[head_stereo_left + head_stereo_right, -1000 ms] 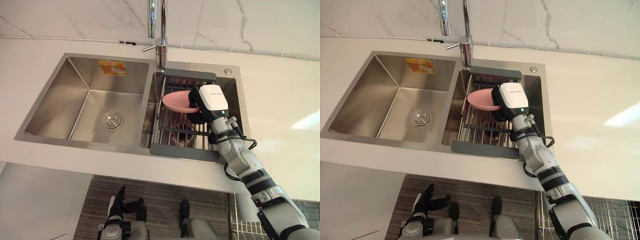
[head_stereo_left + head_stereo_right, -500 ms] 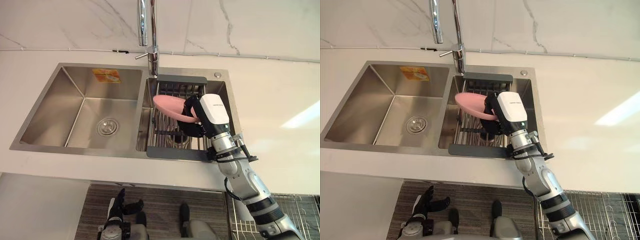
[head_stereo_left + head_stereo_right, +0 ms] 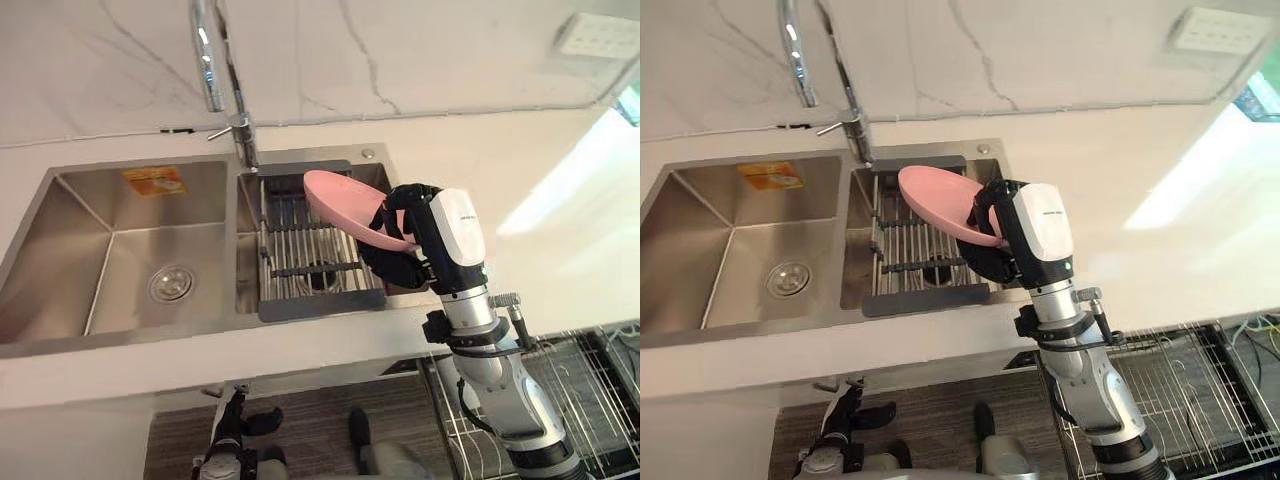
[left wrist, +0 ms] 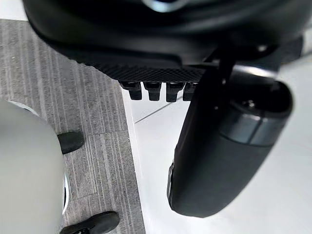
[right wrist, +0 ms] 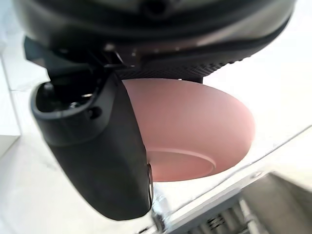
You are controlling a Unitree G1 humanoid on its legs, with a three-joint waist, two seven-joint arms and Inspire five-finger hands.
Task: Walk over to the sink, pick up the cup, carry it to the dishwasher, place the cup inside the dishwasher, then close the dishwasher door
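The pink cup (image 3: 345, 205), shallow and bowl-shaped, hangs tilted above the right end of the sink's wire rack (image 3: 300, 255). My right hand (image 3: 405, 262) is shut on its rim, fingers curled round one side and thumb (image 5: 105, 156) on the other. The right wrist view shows the cup's pink underside (image 5: 190, 126) past the thumb. My left hand (image 3: 232, 430) hangs low by the floor with relaxed fingers (image 4: 156, 90) and holds nothing.
A steel double sink (image 3: 60, 300) is set into the white counter, with a tall faucet (image 3: 215, 60) behind it. A pulled-out wire dishwasher rack (image 3: 590, 380) lies at the lower right, below the counter edge. The floor is grey planks.
The camera has swung right, bringing the dishwasher rack into view. My right hand has lifted the cup off the rack and drawn it toward the sink's right front edge.
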